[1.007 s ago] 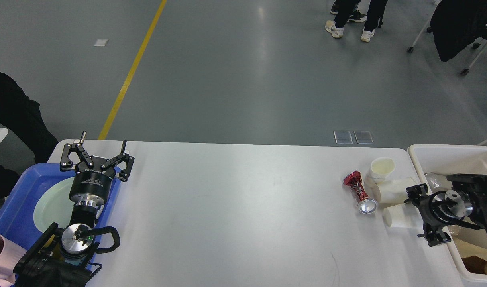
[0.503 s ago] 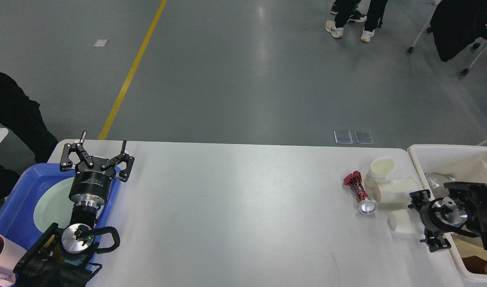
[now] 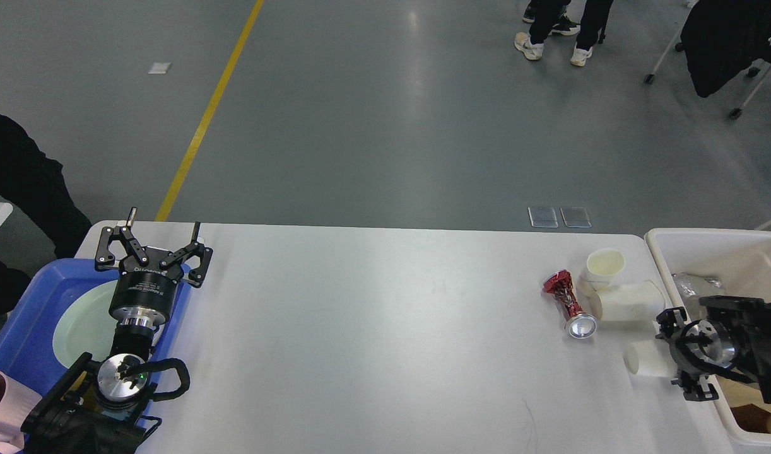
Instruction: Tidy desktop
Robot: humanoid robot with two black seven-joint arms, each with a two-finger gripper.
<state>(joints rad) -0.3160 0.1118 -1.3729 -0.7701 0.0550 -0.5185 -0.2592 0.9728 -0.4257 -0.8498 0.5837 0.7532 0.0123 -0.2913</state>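
The desktop [image 3: 373,340] fills the lower half of the frame, its long axis running left to right and its near edge cut off by the bottom border. At its right end lies a cluster: a crushed red can [image 3: 568,302] pointing its silver end toward the lower right, an upright paper cup [image 3: 603,265], a second paper cup on its side [image 3: 628,301], and a third lying cup [image 3: 644,359] just left of the right gripper [image 3: 685,356]. That gripper is seen end-on and dark, but it has closed on the cup. Past the table's right edge sits a cream-white bin [image 3: 713,249], partly covered by the right arm, its contents hard to make out. At lower left, the left gripper [image 3: 161,243] spreads its fingers wide, holding nothing, above a blue tray [image 3: 19,321] carrying a pale green plate [image 3: 76,321].
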